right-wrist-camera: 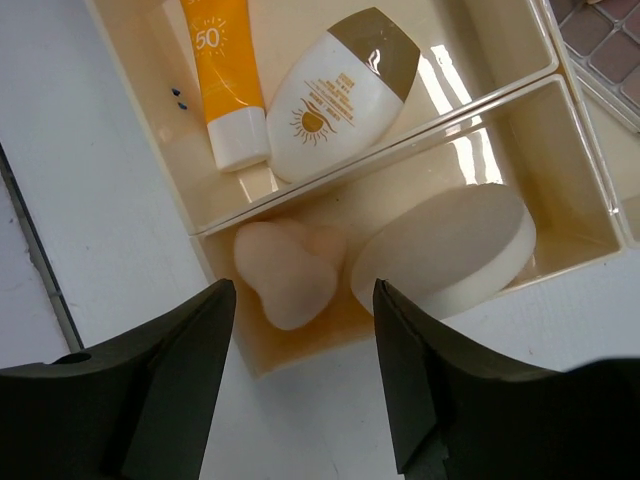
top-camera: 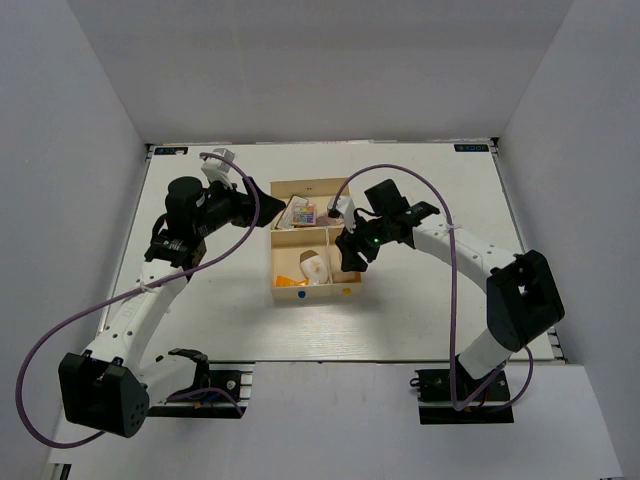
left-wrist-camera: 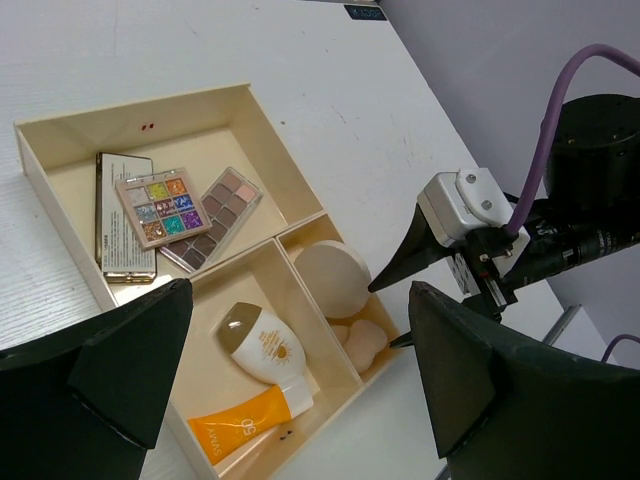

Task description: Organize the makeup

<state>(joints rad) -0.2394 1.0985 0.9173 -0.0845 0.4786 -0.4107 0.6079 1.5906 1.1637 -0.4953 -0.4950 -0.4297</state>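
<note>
Snagging hazard: right end effector (right-wrist-camera: 303,300), open and empty, hangs just above peach egg-shaped sponges (right-wrist-camera: 285,275) lying beside round cream puff (right-wrist-camera: 445,250) in small compartment of cream three-compartment tray (right-wrist-camera: 400,143), so its fingers could clip the tray wall on withdrawal; left end effector (left-wrist-camera: 300,295) also stands open.

The tray (left-wrist-camera: 130,115) is cream plastic, smooth and glossy. The orange tube (left-wrist-camera: 245,420) and the white oval bottle (left-wrist-camera: 262,345) are shiny plastic; the bottle's cap has a satin bronze sheen. The round puff (left-wrist-camera: 332,278) and peach sponges (left-wrist-camera: 362,340) look like soft, matt foam. The multicoloured palette (left-wrist-camera: 163,205) glitters; the brownish palette (left-wrist-camera: 215,220) holds mostly matt pans. The desk (left-wrist-camera: 330,80) is matt white with a faint grain. The left fingers (left-wrist-camera: 130,360) and right fingers (right-wrist-camera: 180,380) are matt black plastic.
</note>
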